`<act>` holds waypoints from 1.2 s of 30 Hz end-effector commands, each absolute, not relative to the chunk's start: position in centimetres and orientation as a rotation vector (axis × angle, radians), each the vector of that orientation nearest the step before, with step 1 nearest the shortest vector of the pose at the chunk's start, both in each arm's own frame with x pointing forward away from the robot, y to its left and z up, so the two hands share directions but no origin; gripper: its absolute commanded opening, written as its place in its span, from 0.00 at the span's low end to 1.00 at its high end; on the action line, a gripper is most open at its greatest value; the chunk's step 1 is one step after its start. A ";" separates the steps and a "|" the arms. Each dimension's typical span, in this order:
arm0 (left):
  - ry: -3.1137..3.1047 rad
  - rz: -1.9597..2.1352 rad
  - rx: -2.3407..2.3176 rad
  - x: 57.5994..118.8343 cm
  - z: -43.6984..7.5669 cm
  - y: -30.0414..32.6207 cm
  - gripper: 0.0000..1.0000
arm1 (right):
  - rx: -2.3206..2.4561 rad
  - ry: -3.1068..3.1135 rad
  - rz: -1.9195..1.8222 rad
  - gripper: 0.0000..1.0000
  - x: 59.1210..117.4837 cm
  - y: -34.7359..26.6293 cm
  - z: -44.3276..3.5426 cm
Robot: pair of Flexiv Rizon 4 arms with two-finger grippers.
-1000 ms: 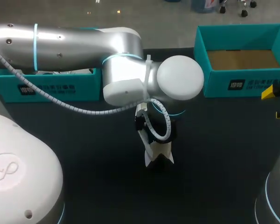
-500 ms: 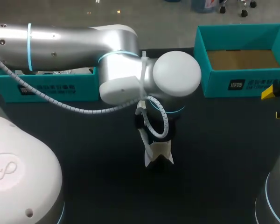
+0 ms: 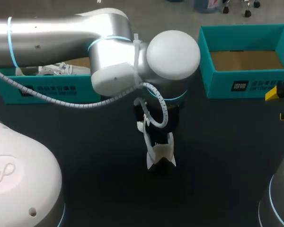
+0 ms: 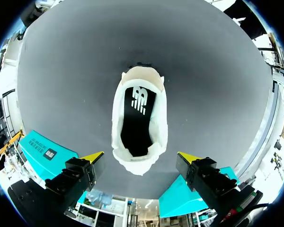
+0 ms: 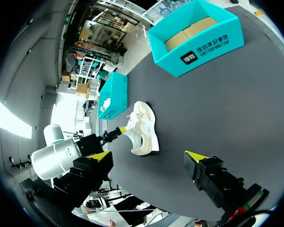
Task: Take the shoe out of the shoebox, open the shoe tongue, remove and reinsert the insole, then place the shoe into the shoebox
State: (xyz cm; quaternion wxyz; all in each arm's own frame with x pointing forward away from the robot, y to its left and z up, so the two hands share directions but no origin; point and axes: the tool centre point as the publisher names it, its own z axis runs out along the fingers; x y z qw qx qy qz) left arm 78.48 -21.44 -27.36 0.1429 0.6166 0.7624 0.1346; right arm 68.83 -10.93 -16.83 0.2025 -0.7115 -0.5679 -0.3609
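White fabric shoe (image 4: 139,127) with black insole sits mid-table on the black table (image 3: 85,142). Left gripper (image 4: 141,156) is over one end of it, fingers wide, not gripping. Right gripper (image 5: 148,155) is at the right edge, fingers wide, holding nothing. Open teal cardboard shoebox (image 3: 260,86) is far right.

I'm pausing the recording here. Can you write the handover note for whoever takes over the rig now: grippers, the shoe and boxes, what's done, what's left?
Left gripper: open, hanging over the shoe, not gripping it.
Right gripper: open and empty, at the table's right edge.
The shoe lies mid-table, out of the box, with the black insole inside it.
The open box stands back right with nothing in it. A second box at back left holds something white.
Done: the shoe is out. Whether the insole has already been pulled and refitted cannot be told.
Left: at least putting the shoe into the open box.
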 end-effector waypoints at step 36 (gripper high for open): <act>2.331 0.124 2.030 87.1 -24.7 -18.7 0.00 | -1.990 -1.585 -1.006 1.00 68.7 -10.9 -16.8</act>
